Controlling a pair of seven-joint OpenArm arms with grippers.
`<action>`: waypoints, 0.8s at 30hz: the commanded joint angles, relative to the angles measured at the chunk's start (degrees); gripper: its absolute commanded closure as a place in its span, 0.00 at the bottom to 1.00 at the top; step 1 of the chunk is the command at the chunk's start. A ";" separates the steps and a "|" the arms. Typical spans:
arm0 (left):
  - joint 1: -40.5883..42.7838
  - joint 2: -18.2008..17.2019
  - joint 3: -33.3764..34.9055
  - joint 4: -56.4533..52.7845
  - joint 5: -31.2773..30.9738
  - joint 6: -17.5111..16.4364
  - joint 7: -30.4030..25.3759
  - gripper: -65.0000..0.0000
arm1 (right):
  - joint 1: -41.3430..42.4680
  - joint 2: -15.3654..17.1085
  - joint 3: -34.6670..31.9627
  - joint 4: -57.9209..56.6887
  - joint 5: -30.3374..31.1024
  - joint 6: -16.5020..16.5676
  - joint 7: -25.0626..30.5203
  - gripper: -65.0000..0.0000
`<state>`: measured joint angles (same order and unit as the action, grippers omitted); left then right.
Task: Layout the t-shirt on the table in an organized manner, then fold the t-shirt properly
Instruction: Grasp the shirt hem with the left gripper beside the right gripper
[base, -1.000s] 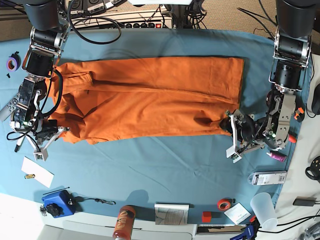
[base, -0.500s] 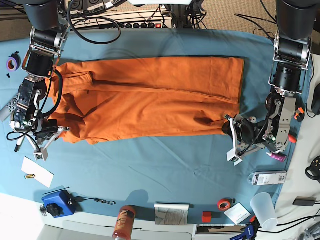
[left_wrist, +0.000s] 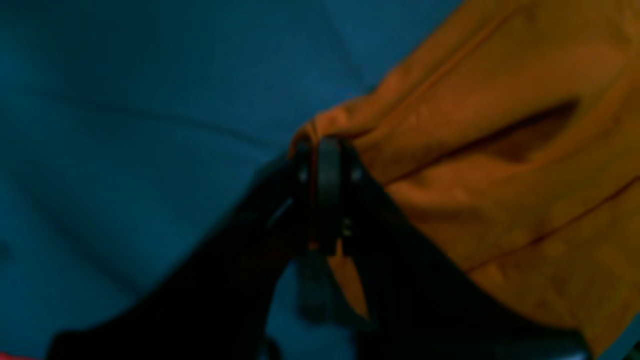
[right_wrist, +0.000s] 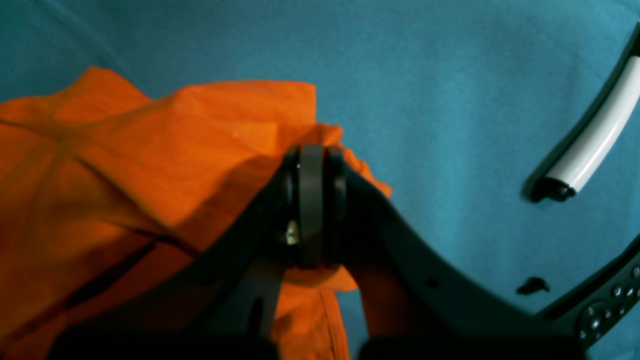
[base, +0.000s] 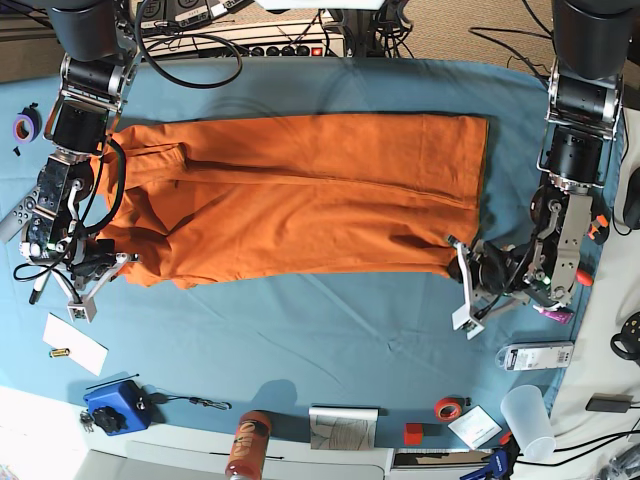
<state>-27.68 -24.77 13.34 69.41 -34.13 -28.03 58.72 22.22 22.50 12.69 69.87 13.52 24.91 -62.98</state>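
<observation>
The orange t-shirt (base: 300, 200) lies spread lengthwise on the teal-covered table (base: 330, 330), its long edges folded toward the middle. At its lower right corner my left gripper (base: 463, 252) is shut; the left wrist view shows the left gripper (left_wrist: 322, 150) pinching a puckered bit of the t-shirt (left_wrist: 500, 175) hem above the table (left_wrist: 125, 100). On the other side my right gripper (base: 108, 262) is shut on the lower left corner. In the right wrist view, the right gripper (right_wrist: 312, 155) holds a fold of the t-shirt (right_wrist: 125, 175) just over the table (right_wrist: 450, 75).
A purple tape roll (base: 26, 126) and a remote (base: 15, 218) lie at the left edge. Along the front are a white paper (base: 75, 344), blue device (base: 113, 405), orange bottle (base: 249, 447), red tape roll (base: 450, 407), plastic cup (base: 527, 418) and white device (base: 536, 355). A white-handled tool (right_wrist: 595, 145) lies near my right gripper.
My left gripper has gone from half open to shut on the shirt's lower right corner, drawing slightly toward the front. The right gripper has kept its hold and place.
</observation>
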 joint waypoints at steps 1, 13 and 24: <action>-1.90 -0.68 -0.39 1.40 -0.61 0.11 -0.66 1.00 | 1.60 1.01 0.24 1.01 0.35 -0.04 0.83 1.00; -2.16 -0.68 -0.52 1.84 1.33 -0.02 -0.87 1.00 | 1.60 1.01 0.24 1.01 0.35 -0.04 0.83 1.00; -4.61 -0.70 -8.13 2.03 2.51 5.68 1.16 1.00 | 1.60 1.01 0.24 1.01 0.35 -0.04 0.81 1.00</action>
<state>-30.50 -24.80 5.65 70.48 -31.38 -22.52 60.36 22.22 22.50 12.69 69.87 13.54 25.02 -63.00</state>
